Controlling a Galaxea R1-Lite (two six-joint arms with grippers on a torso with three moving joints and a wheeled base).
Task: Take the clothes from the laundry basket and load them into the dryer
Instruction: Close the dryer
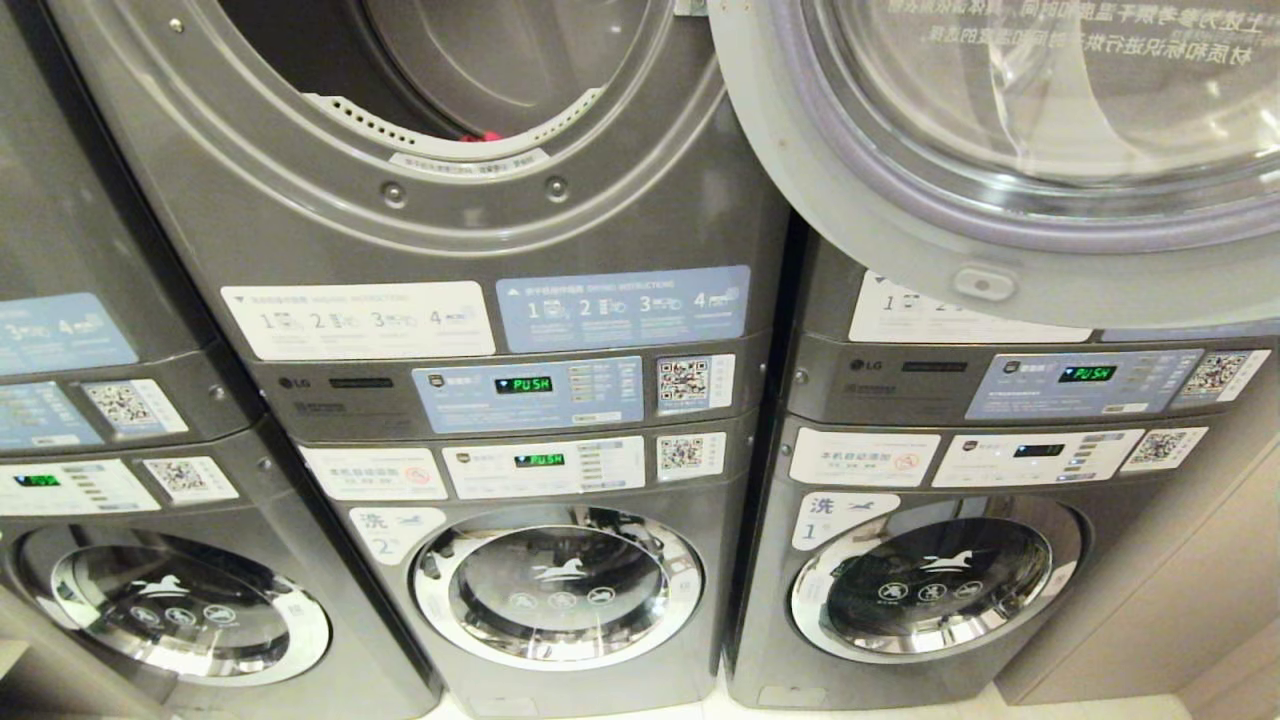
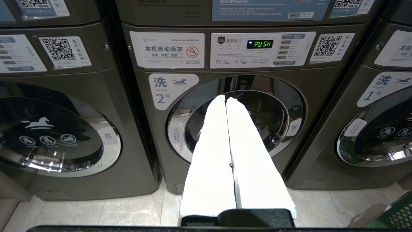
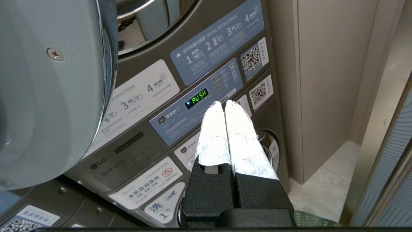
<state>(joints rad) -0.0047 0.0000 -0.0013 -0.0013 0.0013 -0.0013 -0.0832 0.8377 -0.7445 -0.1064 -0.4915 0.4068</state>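
The dryer is the upper machine of the middle stack; its round door hangs swung open to the right. A small bit of red, the clothes, shows at the drum's lower lip. A corner of the green laundry basket sits on the floor at the right, also seen as the basket's holed rim. My left gripper is shut and empty, low before washer no. 2. My right gripper is shut and empty, raised before the right stack's control panel. Neither arm shows in the head view.
The open door's grey back hangs close beside my right gripper. Three stacks of grey machines stand side by side on a pale tiled floor. A beige wall panel closes the right side.
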